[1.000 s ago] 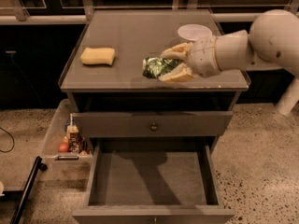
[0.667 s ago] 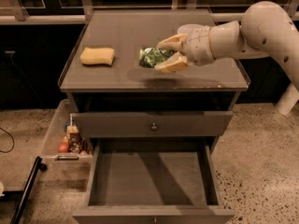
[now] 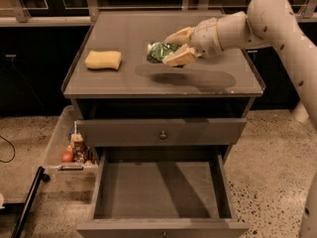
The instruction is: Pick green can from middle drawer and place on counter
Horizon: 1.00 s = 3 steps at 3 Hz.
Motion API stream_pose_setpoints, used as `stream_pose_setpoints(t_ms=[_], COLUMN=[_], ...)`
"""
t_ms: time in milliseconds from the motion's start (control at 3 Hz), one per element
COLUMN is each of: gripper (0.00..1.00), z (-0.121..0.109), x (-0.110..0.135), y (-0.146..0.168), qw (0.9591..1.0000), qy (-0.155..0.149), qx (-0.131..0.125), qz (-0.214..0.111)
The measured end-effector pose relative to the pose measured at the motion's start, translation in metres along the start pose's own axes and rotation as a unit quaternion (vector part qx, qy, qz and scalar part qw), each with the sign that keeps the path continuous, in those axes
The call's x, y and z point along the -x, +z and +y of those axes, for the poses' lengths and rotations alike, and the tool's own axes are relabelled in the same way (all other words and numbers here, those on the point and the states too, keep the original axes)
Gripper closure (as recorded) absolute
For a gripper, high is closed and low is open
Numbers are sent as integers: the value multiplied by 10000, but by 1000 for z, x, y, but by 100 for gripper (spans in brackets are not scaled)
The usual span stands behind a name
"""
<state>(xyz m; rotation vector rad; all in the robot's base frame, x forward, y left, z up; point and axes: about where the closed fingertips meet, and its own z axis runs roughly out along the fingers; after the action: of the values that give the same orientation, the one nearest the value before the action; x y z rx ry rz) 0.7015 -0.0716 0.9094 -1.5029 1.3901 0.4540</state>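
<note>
Moved farther back since before, the gripper (image 3: 169, 49), closed on the green can (image 3: 157, 51), hangs over the counter (image 3: 119, 81); it should lower gently before releasing.

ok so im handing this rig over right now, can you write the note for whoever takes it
The end effector is shut on the green can, over the middle of the counter, to the right of the yellow sponge. The shadow cast on the top suggests the can is not set down yet.
The middle drawer is pulled open, with nothing on its floor.
Done: the can is out of the drawer and above the counter.
Left: lower it onto the counter, release it, and back the arm away.
</note>
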Motion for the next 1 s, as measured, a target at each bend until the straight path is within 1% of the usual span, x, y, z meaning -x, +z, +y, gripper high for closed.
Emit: stream_pose_setpoints(t_ms=[333,667,1000], gripper=[100,100,100], z=[-10,-17,-20], x=[-12,-24,-35], y=[-1,-3,1], qw=[9995,9973,9946], qy=[275,591,838], qx=[-32,-261,-451], qz=[162,337,426])
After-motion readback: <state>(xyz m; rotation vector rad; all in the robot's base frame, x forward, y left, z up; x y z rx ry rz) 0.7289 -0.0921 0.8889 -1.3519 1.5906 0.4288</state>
